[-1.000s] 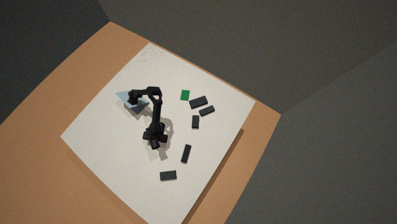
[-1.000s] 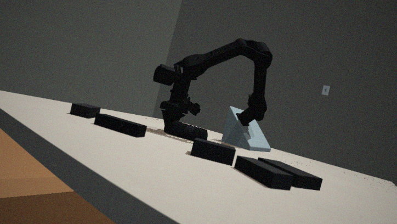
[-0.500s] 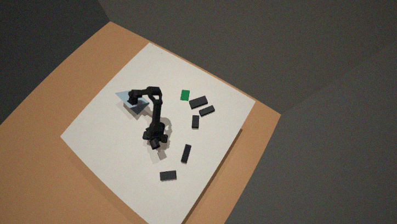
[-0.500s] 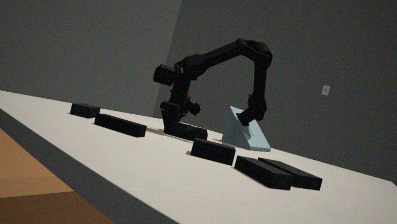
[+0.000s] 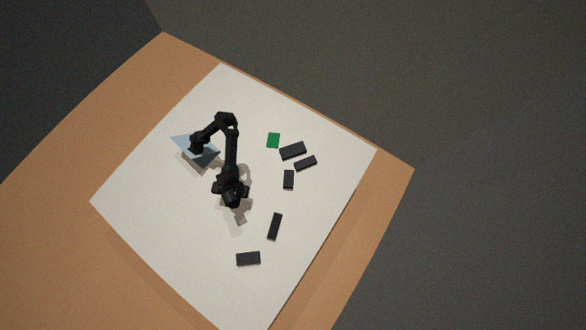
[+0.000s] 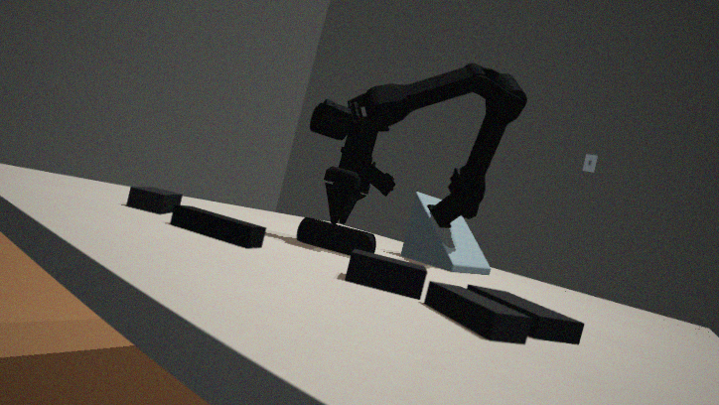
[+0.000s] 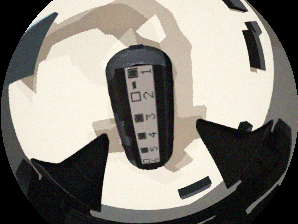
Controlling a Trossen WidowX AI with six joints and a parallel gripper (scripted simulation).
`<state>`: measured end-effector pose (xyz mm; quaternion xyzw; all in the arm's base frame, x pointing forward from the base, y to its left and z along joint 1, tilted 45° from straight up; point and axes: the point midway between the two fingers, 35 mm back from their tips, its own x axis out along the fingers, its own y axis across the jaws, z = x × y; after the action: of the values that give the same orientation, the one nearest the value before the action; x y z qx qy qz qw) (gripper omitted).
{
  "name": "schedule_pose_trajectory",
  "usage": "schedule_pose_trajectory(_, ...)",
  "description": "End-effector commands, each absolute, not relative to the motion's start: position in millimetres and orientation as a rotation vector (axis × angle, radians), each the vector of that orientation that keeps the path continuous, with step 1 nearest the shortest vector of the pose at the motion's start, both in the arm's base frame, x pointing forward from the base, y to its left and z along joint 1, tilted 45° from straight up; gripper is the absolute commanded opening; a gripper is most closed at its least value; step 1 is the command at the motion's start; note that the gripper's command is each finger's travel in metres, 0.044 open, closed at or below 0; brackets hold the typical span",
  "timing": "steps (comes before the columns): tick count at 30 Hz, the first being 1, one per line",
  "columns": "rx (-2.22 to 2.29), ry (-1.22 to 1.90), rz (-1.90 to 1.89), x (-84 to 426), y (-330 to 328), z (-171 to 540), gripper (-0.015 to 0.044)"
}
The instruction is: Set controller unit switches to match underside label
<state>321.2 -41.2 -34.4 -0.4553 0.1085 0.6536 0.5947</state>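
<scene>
Controller unit lies between the open claw's separated fingertips.

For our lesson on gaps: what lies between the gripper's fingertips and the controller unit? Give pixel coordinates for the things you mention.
Nothing but bare bench shows between the fingertips and the controller unit (image 7: 119, 107), in the wrist view.

the arm is black all over, with long, slim links and bulkier, angular joints. small pale markings show near the wrist. a blunt, rounded block juts out there. the fingers are black wedges, tapering to narrow tips.
</scene>
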Motion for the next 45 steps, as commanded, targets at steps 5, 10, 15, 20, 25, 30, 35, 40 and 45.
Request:
schedule_pose_trajectory(5,-1.041,0.257,1.530,314.4,-38.3,-34.3,0.0440)
schedule_pose_trajectory(10,-1.041,0.257,1.530,314.4,-38.3,-34.3,0.0440)
schedule_pose_trajectory(15,-1.041,0.257,1.530,314.4,-38.3,-34.3,0.0440)
schedule_pose_trajectory(20,-0.773,0.403,1.407,307.4,-47.5,-33.1,0.0309)
schedule_pose_trajectory(25,-0.202,0.636,1.138,294.0,-66.4,-28.6,0.0177)
schedule_pose_trajectory(30,0.300,0.765,0.901,283.5,-83.3,-23.1,0.0046)
schedule_pose_trajectory(35,0.319,0.769,0.892,283.1,-84.0,-22.9,0.0000)
schedule_pose_trajectory(40,0.319,0.769,0.892,283.1,-84.0,-22.9,0.0000)
schedule_pose_trajectory(45,0.319,0.769,0.892,283.1,-84.0,-22.9,0.0000)
